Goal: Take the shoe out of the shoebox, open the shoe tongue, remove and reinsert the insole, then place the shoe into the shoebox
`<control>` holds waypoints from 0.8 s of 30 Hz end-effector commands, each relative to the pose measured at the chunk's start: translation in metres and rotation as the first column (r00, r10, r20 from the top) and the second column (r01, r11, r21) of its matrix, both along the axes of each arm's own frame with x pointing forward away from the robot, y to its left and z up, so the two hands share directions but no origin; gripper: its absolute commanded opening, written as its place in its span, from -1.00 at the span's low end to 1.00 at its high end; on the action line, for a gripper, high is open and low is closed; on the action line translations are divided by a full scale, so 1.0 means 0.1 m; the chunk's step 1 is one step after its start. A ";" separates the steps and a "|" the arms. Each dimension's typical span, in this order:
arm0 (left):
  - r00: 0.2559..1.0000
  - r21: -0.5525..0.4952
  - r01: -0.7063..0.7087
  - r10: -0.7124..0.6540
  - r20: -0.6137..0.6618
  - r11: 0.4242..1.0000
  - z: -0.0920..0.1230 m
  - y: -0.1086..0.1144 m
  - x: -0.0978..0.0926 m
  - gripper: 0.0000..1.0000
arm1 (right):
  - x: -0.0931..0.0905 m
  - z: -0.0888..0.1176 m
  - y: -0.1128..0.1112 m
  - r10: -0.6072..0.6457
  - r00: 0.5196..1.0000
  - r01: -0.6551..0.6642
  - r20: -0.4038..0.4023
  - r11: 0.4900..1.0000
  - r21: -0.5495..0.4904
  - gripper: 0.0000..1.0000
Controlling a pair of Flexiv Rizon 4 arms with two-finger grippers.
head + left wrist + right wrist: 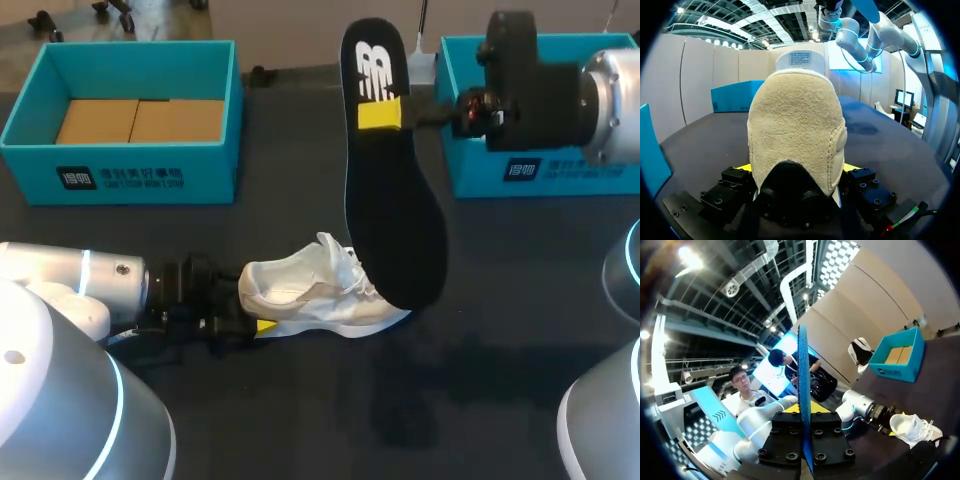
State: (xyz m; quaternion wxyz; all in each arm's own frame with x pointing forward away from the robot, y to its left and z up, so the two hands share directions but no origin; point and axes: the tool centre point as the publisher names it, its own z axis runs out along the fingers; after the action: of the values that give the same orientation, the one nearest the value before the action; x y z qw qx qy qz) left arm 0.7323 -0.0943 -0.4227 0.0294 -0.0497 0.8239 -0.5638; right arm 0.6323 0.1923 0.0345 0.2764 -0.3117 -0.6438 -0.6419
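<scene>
A white shoe (322, 288) lies on the dark table, toe to the right. My left gripper (250, 316) comes in from the left and is shut on the shoe's heel. In the left wrist view the beige heel (796, 135) fills the space between the yellow fingertips (742, 167), which press it from both sides. A black insole (392, 190) hangs upright above the shoe, its lower end just over the laces. My right gripper (385, 113) is shut on the insole's upper part. The right wrist view shows the insole edge-on (802, 370) between its fingers, with the shoe (912, 427) far below.
An open teal shoebox (125, 165) with brown cardboard inside stands at the back left. A second teal box (470, 170) stands at the back right, behind my right arm. Bare dark tabletop lies in front of the shoe.
</scene>
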 end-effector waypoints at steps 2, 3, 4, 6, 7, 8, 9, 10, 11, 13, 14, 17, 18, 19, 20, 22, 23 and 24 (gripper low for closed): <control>1.000 0.004 0.001 -0.001 0.000 1.000 -0.03 0.00 -0.01 -1.00 | -0.05 0.03 0.14 0.049 0.998 -0.050 0.035 0.998 0.037 -1.00; 1.000 0.004 0.001 -0.001 0.000 1.000 -0.03 0.00 -0.01 -1.00 | -0.06 0.04 0.16 0.062 0.998 -0.063 0.033 0.998 0.026 -1.00; 1.000 0.004 0.001 -0.001 0.000 1.000 -0.03 0.00 -0.01 -1.00 | -0.05 0.03 0.16 0.073 0.997 -0.072 0.025 0.997 -0.021 -1.00; 1.000 0.004 0.001 -0.001 0.000 1.000 -0.03 0.00 -0.01 -1.00 | -0.05 0.03 0.16 0.073 0.997 -0.072 0.025 0.997 -0.021 -1.00; 1.000 0.004 0.001 -0.001 0.000 1.000 -0.03 0.00 -0.01 -1.00 | -0.05 0.03 0.16 0.073 0.997 -0.072 0.025 0.997 -0.021 -1.00; 1.000 0.004 0.001 -0.001 0.000 1.000 -0.03 0.00 -0.01 -1.00 | -0.05 0.03 0.16 0.073 0.997 -0.072 0.025 0.997 -0.021 -1.00; 1.000 0.004 0.001 -0.001 0.000 1.000 -0.03 0.00 -0.01 -1.00 | -0.05 0.03 0.16 0.073 0.997 -0.072 0.025 0.997 -0.021 -1.00; 1.000 0.004 0.001 -0.001 0.000 1.000 -0.03 0.00 -0.01 -1.00 | -0.05 0.03 0.16 0.073 0.997 -0.072 0.025 0.997 -0.021 -1.00; 1.000 0.004 0.001 -0.001 0.000 1.000 -0.03 0.00 -0.01 -1.00 | -0.05 0.03 0.16 0.073 0.997 -0.072 0.025 0.997 -0.021 -1.00; 1.000 0.004 0.001 -0.001 0.000 1.000 -0.03 0.00 -0.01 -1.00 | -0.05 0.03 0.16 0.073 0.997 -0.072 0.025 0.997 -0.021 -1.00; 1.000 0.004 0.001 -0.001 0.000 1.000 -0.03 0.00 -0.01 -1.00 | -0.05 0.03 0.16 0.073 0.997 -0.072 0.025 0.997 -0.021 -1.00; 1.000 0.004 0.001 -0.001 0.000 1.000 -0.03 0.00 -0.01 -1.00 | -0.05 0.03 0.16 0.073 0.997 -0.072 0.025 0.997 -0.021 -1.00; 1.000 0.004 0.001 -0.001 0.000 1.000 -0.03 0.00 -0.01 -1.00 | -0.05 0.03 0.16 0.073 0.997 -0.072 0.025 0.997 -0.021 -1.00; 1.000 0.004 0.001 -0.001 0.000 1.000 -0.03 0.00 -0.01 -1.00 | -0.05 0.03 0.16 0.073 0.997 -0.072 0.025 0.997 -0.021 -1.00; 1.000 0.004 0.001 -0.001 0.000 1.000 -0.03 0.00 -0.01 -1.00 | -0.08 0.05 0.14 0.070 0.997 -0.069 0.028 0.997 -0.017 -1.00; 1.000 0.004 0.001 -0.001 0.000 1.000 -0.03 0.00 -0.01 -1.00 | -0.14 0.06 0.12 0.065 0.998 -0.065 0.026 0.998 -0.020 -1.00; 1.000 0.004 0.001 -0.001 0.000 1.000 -0.03 0.00 -0.01 -1.00 | -0.17 0.06 0.11 0.063 0.998 -0.063 0.025 0.998 -0.018 -1.00; 1.000 0.004 0.001 -0.001 0.000 1.000 -0.03 0.00 -0.01 -1.00 | -0.19 0.04 0.11 0.062 0.998 -0.061 0.022 0.998 -0.014 -1.00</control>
State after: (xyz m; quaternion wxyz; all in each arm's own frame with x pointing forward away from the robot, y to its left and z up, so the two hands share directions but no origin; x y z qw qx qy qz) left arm 0.7323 -0.0944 -0.4226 0.0294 -0.0496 0.8238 -0.5639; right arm 0.6204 0.2039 0.0408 0.2898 -0.2814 -0.6634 -0.6299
